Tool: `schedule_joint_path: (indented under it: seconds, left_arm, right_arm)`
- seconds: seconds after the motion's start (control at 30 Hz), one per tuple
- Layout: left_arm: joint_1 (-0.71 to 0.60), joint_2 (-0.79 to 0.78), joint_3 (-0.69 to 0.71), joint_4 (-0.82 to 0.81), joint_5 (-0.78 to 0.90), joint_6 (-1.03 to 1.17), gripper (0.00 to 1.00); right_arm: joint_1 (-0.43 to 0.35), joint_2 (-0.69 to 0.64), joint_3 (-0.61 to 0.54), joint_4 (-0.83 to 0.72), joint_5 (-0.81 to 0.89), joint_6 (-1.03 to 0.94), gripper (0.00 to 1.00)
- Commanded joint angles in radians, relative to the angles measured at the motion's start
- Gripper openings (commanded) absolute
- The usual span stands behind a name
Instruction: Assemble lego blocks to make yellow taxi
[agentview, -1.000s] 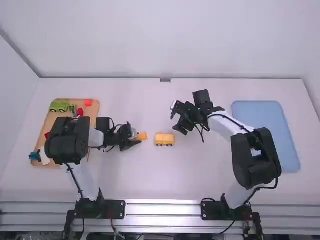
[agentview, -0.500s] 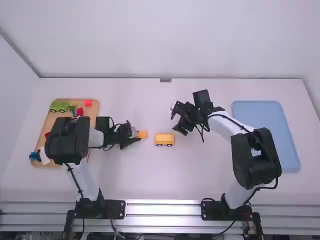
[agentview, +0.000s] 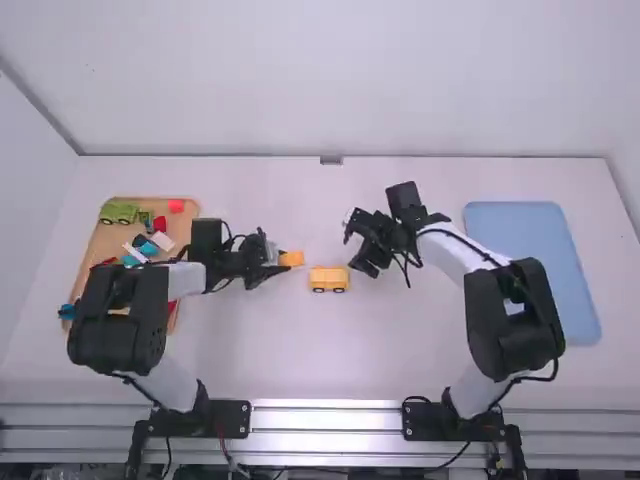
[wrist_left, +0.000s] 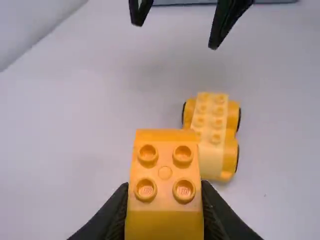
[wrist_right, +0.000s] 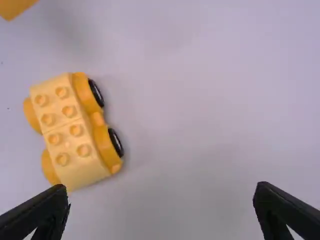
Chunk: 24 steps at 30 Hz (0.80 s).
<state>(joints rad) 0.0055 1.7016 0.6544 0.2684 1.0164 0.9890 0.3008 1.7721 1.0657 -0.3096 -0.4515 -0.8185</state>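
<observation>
My left gripper (agentview: 272, 264) is just left of the table's middle, shut on an orange block (agentview: 291, 259). In the left wrist view that studded orange block (wrist_left: 164, 170) sits between the fingertips of the left gripper (wrist_left: 165, 205). A yellow wheeled base (agentview: 329, 279) with studs on top stands on the table, a little right of the held block and apart from it. My right gripper (agentview: 357, 243) hovers to the upper right of the base. In the right wrist view the base (wrist_right: 65, 127) lies beyond the left finger of the right gripper (wrist_right: 161, 200), whose fingers are wide open around nothing.
At the left, a wooden tray (agentview: 106, 240) holds a green vehicle (agentview: 118, 211), a red block (agentview: 176, 206) and several other loose pieces; the left arm's links cover part of it. A blue tray (agentview: 530, 270) lies at the right.
The left gripper has moved slightly right and up off the table, carrying the orange block; its arm's elbow has swung back, uncovering more tray pieces. The right gripper has shifted very slightly; the base stays put.
</observation>
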Motion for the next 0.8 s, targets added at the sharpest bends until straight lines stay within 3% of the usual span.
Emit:
schedule_joint_path:
  seconds: [0.0,0.13,0.23,0.43,0.6,0.77]
  left_arm:
    - [-0.026,-0.043,-0.007,-0.011,-0.016,-0.036,0.07]
    - [-0.046,-0.048,-0.006,-0.014,-0.013,-0.032,0.05]
    - [-0.046,-0.048,-0.006,-0.008,0.024,-0.037,0.04]
    - [-0.045,-0.048,0.053,-0.063,0.039,-0.058,0.02]
    - [-0.079,-0.035,0.095,-0.122,0.039,-0.057,0.02]
    - [-0.112,-0.029,0.089,-0.143,0.038,-0.019,0.02]
  right_arm:
    - [0.0,-0.033,-0.009,-0.003,-0.057,-0.038,0.99]
    - [-0.021,-0.033,-0.109,0.129,-0.158,-0.056,0.99]
    - [-0.067,-0.033,-0.224,0.354,-0.263,0.001,0.99]
    - [-0.126,-0.031,-0.337,0.518,-0.558,-0.063,0.98]
    - [-0.092,0.022,-0.395,0.629,-0.634,-0.152,0.98]
    - [-0.046,0.146,-0.368,0.73,-0.642,-0.137,0.99]
